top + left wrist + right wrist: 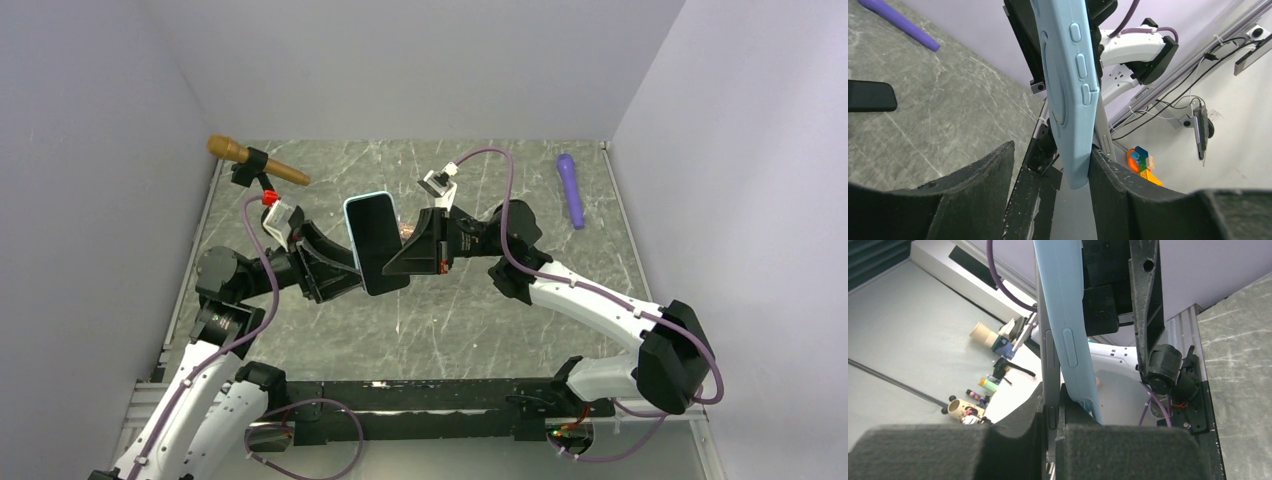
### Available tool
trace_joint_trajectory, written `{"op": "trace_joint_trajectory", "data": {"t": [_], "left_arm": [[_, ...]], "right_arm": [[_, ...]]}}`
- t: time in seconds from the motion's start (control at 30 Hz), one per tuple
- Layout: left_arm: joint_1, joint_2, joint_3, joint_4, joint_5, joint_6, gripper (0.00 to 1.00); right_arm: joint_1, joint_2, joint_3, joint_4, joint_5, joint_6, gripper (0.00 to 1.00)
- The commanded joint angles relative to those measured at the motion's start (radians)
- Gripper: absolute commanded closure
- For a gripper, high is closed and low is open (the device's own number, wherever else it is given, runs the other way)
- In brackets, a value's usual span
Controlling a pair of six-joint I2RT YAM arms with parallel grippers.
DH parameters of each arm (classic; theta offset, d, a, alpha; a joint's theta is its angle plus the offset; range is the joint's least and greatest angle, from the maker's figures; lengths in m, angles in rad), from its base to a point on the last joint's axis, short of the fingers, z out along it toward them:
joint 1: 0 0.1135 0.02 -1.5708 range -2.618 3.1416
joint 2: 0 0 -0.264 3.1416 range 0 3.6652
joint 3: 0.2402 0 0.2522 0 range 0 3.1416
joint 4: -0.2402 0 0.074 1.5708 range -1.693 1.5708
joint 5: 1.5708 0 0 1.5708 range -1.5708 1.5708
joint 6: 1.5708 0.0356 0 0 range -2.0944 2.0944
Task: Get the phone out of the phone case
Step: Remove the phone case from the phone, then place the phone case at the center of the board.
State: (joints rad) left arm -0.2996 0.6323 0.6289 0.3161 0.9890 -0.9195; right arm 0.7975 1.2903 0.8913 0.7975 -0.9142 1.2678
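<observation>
One phone [378, 240], right gripper [1057, 412] pinching it, left gripper [1052, 150] straddling case [1068, 90]

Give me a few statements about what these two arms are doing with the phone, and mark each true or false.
1. The phone is held up above the table. True.
2. Its case is red. False: it is light blue.
3. The right pincer is clamped on the phone's edge. True.
4. The left pincer holds the purple stick. False: the stick lies on the table near the right wall.
5. The left pincer squeezes the case from both sides. False: one finger touches it, the other stands apart.
</observation>
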Motion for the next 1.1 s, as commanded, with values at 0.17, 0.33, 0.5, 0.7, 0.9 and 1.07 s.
{"op": "trace_joint_trajectory", "data": {"t": [0.17,0.33,0.5,0.7,0.9,1.07], "left_arm": [[0.004,0.012,0.110,-0.229,-0.088,0.187,0.62],[0.005,0.018,0.213,-0.544,-0.228,0.349,1.00],[0.008,0.055,0.281,-0.796,-0.393,0.472,1.00],[0.046,0.152,0.272,-1.015,-0.551,0.564,1.00],[0.081,0.283,0.175,-0.993,-0.476,0.618,1.00],[0.146,0.478,0.172,-0.977,-0.392,0.662,1.00]], "right_arm": [[0.025,-0.028,0.057,-0.134,0.041,-0.122,1.00],[0.018,-0.062,0.083,-0.402,0.096,-0.283,1.00],[-0.040,-0.153,0.044,-0.576,0.178,-0.386,1.00],[-0.105,-0.232,0.072,-0.922,0.332,-0.589,1.00],[-0.130,-0.263,0.102,-1.061,0.380,-0.686,1.00],[-0.130,-0.266,0.106,-1.087,0.356,-0.722,1.00]]}}
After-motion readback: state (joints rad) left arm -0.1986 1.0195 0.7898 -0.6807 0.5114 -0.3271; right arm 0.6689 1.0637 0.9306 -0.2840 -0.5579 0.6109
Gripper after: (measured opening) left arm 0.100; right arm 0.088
